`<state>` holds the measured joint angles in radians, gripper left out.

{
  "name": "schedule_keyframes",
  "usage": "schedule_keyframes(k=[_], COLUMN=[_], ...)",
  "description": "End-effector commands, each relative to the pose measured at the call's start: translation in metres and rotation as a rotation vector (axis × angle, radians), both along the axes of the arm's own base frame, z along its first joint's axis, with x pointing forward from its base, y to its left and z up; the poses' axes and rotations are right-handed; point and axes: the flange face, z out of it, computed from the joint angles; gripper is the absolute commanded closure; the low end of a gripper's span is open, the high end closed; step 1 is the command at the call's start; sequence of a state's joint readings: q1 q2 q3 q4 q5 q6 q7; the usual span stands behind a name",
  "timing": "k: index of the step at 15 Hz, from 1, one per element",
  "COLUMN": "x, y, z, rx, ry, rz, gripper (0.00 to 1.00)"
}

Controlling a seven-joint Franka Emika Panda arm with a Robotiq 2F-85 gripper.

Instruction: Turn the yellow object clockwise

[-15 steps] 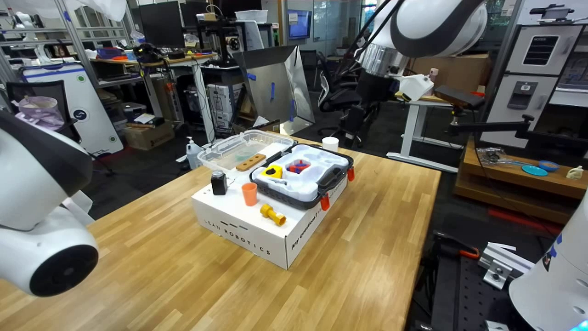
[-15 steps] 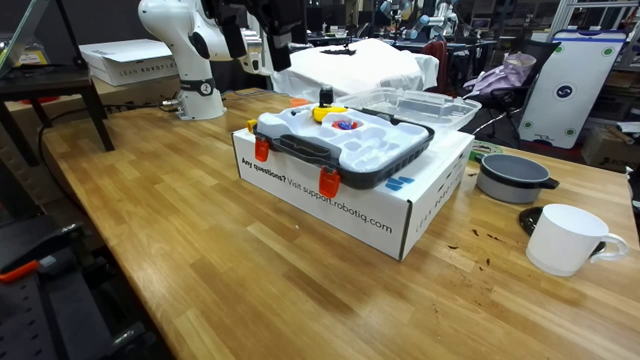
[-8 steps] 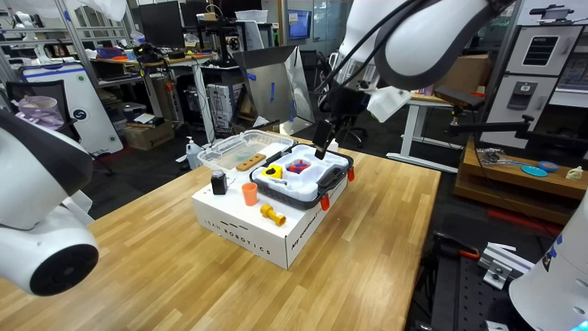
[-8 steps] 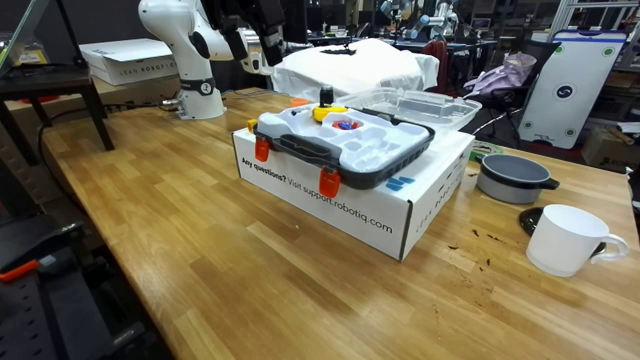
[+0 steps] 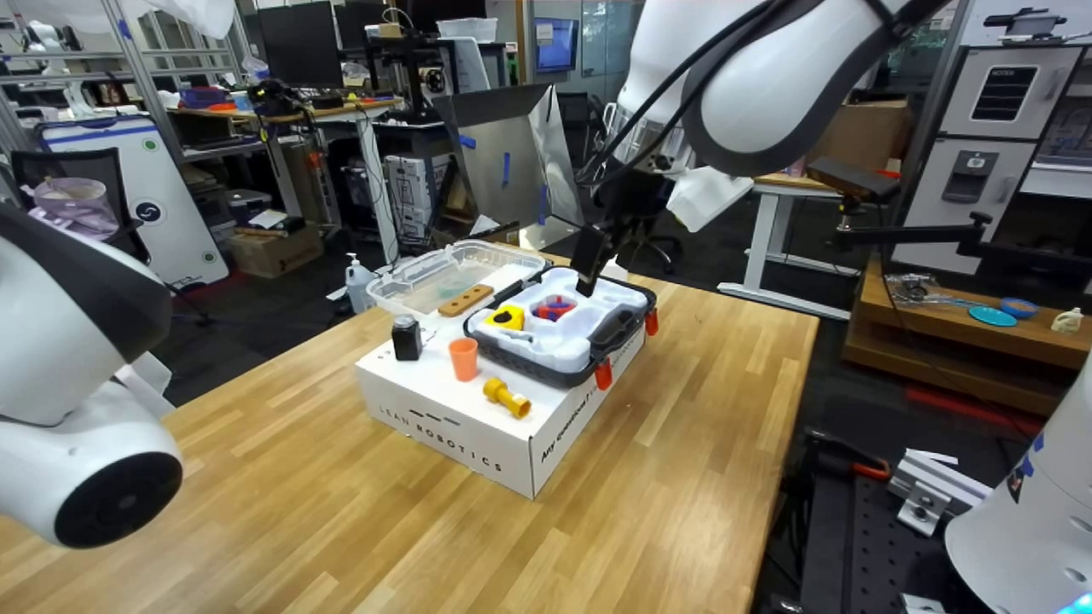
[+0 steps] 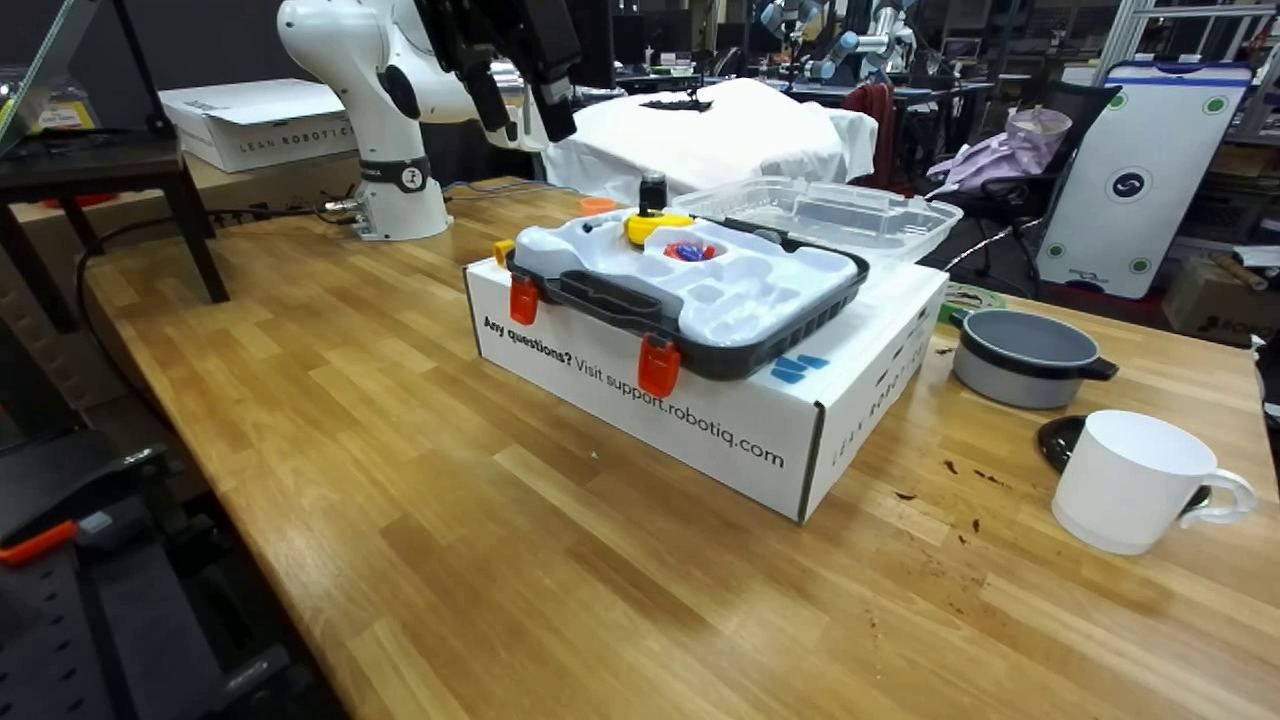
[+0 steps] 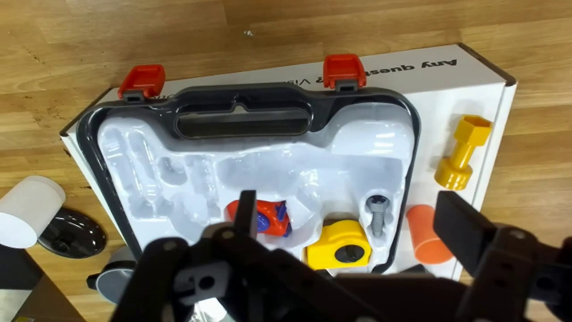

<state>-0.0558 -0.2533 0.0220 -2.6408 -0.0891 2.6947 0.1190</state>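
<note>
The yellow object (image 5: pixel 507 398) is a short yellow-orange piece with a thicker head at each end. It lies on the white box (image 5: pixel 478 439) near a corner, and also shows in the wrist view (image 7: pixel 463 152). In an exterior view only a bit of it (image 6: pixel 503 250) shows behind the open case. My gripper (image 7: pixel 346 199) is open and empty, its fingers wide apart. It hangs above the case; in the wrist view the yellow object lies beyond the right finger (image 7: pixel 464 228). The gripper also shows in both exterior views (image 5: pixel 587 286) (image 6: pixel 527 128).
The open case (image 5: pixel 559 375) on the box holds a yellow tape measure (image 7: pixel 339 243), a red toy (image 7: pixel 272 210) and a grey screw (image 7: pixel 377 217). An orange cup (image 5: pixel 464 360) and black bottle (image 5: pixel 407 338) stand beside it. A white mug (image 6: pixel 1130 480) and pot (image 6: pixel 1030 355) stand on the table.
My gripper has moved left and lower in an exterior view, from beyond the case to above it, mostly in the first half second. The yellow object has not moved.
</note>
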Motion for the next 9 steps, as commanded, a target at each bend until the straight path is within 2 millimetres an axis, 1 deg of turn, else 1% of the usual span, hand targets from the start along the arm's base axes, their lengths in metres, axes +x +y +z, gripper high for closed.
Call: schedule_keyframes(k=[1, 4, 6, 9], x=[0.0, 0.006, 0.012, 0.023], y=[0.001, 0.011, 0.025, 0.054], z=[0.001, 0.002, 0.004, 0.009], rx=[0.009, 0.02, 0.022, -0.03], ry=[-0.003, 0.008, 0.015, -0.003], rz=[-0.005, -0.041, -0.057, -0.05], gripper=[0.0, 0.0, 0.0, 0.0])
